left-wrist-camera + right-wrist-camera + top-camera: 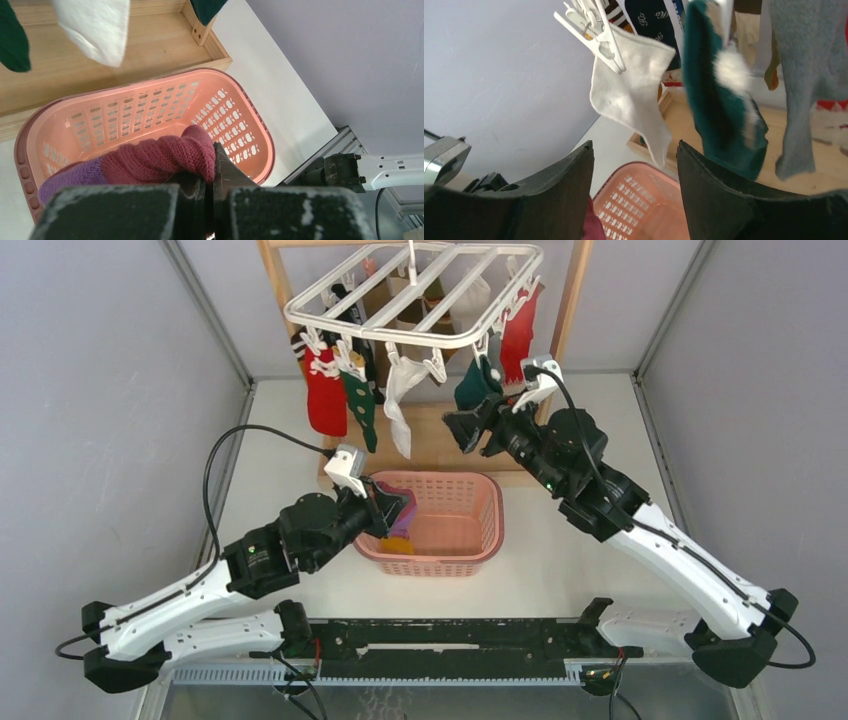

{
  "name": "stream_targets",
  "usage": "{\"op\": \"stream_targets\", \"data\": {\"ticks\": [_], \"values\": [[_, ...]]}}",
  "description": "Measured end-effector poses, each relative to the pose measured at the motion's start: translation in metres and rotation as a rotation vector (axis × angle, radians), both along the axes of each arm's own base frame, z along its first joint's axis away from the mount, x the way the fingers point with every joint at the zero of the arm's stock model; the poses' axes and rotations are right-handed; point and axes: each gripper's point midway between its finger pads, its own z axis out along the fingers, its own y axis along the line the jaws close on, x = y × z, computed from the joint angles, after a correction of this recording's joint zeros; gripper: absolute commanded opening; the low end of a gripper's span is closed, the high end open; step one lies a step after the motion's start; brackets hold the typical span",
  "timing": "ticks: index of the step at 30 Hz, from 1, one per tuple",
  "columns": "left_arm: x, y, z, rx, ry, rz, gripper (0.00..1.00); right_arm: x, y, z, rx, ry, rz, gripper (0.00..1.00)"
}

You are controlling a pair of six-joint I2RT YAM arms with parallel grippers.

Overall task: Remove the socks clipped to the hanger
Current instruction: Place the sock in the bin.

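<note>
Left gripper (214,167): pinching magenta sock (160,157) over basket (150,82); sock may cling on release.
Right gripper (634,155): spread near teal sock (716,115); pull could swing hanger (300,312).

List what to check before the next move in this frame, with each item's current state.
1. Left gripper shut on the magenta sock: ok.
2. Magenta sock held over the basket, ready to drop: ok.
3. Right gripper open: ok.
4. A sock between the right fingers: not ok. The dark green sock hangs off to one side of the gap, and the white sock hangs beyond it.
5. White sock's clip released: not ok, the sock is clipped.
6. Hanger cleared of socks: not ok, several hang from it.
</note>
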Motion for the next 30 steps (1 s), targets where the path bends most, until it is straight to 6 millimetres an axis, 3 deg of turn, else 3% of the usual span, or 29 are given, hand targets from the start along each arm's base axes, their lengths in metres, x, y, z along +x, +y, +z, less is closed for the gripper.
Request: {"op": "stream_targets", "data": {"ticks": [6, 10, 13, 18, 23, 27, 30], "values": [[0.003, -0.004, -0.009, 0.028, 0.013, 0.01, 0.03, -0.019, -0.016, -0.009, -0.002, 0.026, 0.01, 0.69], [0.011, -0.013, -0.028, 0.088, 0.035, 0.027, 0.06, -0.027, -0.024, -0.024, -0.025, 0.051, 0.012, 0.7], [0.016, -0.02, -0.043, 0.135, 0.052, 0.038, 0.17, -0.03, -0.028, -0.037, -0.05, 0.075, 0.011, 0.7], [0.024, -0.031, -0.069, 0.208, 0.083, 0.049, 0.45, -0.034, -0.032, -0.053, -0.085, 0.108, 0.007, 0.7], [0.036, -0.034, -0.086, 0.24, 0.095, 0.078, 0.65, -0.038, -0.04, -0.06, -0.1, 0.122, -0.003, 0.71], [0.046, -0.032, -0.1, 0.265, 0.108, 0.105, 0.86, -0.041, -0.045, -0.063, -0.104, 0.124, -0.012, 0.71], [0.051, -0.032, -0.104, 0.269, 0.112, 0.117, 0.91, -0.042, -0.047, -0.067, -0.11, 0.129, -0.017, 0.71]]}}
